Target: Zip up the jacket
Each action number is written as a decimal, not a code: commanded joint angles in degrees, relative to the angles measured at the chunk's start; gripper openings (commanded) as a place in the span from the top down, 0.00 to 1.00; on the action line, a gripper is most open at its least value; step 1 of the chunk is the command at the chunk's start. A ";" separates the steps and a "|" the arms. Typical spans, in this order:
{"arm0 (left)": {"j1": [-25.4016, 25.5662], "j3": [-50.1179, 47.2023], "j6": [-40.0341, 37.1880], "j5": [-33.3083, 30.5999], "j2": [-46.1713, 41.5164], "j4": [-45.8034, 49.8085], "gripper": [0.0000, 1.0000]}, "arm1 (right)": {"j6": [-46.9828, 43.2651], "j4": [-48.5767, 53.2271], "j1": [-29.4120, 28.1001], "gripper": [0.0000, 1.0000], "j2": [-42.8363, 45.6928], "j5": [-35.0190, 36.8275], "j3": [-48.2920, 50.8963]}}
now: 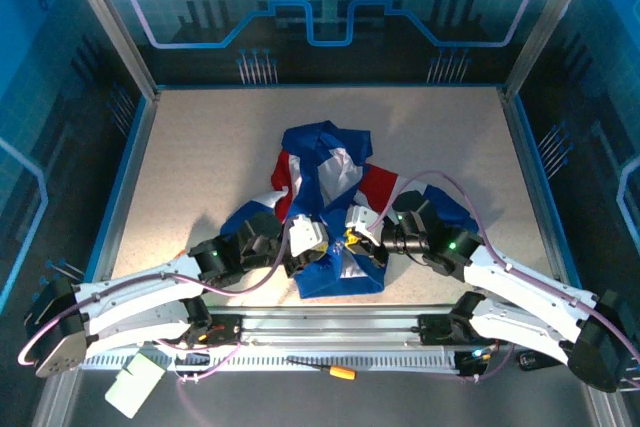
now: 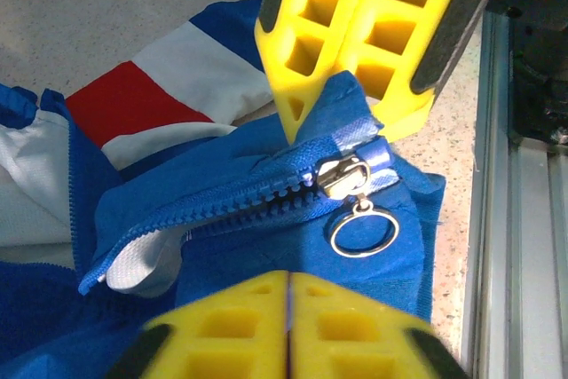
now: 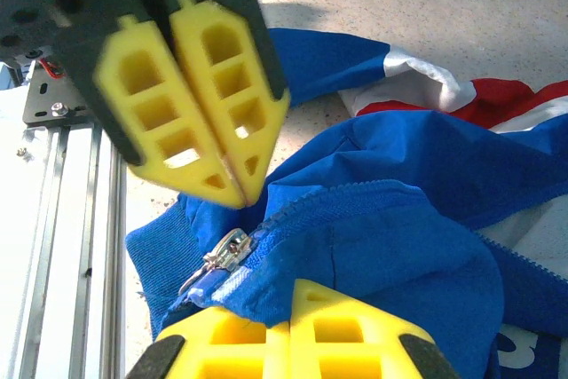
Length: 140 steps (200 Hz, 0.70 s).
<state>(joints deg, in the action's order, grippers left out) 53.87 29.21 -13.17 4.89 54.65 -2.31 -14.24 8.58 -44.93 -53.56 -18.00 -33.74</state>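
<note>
gripping jacket (image 1: pixel 325 162) hem (by zip slider (image 2: pixel 342 173)) — left hand (image 3: pixel 235 191) shut | right hand (image 2: pixel 342 99) shut

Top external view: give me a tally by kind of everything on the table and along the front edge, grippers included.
jacket: 1
grippers: 2 (left gripper, right gripper)
screwdriver: 1
white card: 1
Total: 5
</note>
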 commanded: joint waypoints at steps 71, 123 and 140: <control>3.45 -3.89 10.10 2.78 -0.01 -10.00 0.67 | -0.76 -0.39 0.02 1.00 0.49 0.51 -0.19; 4.67 -6.20 11.82 -1.11 1.95 -14.08 0.51 | -0.68 -0.54 0.06 1.00 0.47 0.23 -0.10; 4.67 -7.25 13.23 -2.46 2.11 -16.66 0.50 | -0.53 -0.58 0.00 1.00 0.56 0.14 -0.10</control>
<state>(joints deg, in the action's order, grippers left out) 58.26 23.51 -2.66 5.17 56.45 -13.63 -14.24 8.54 -44.93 -53.15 -17.39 -33.74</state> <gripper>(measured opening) 0.493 0.050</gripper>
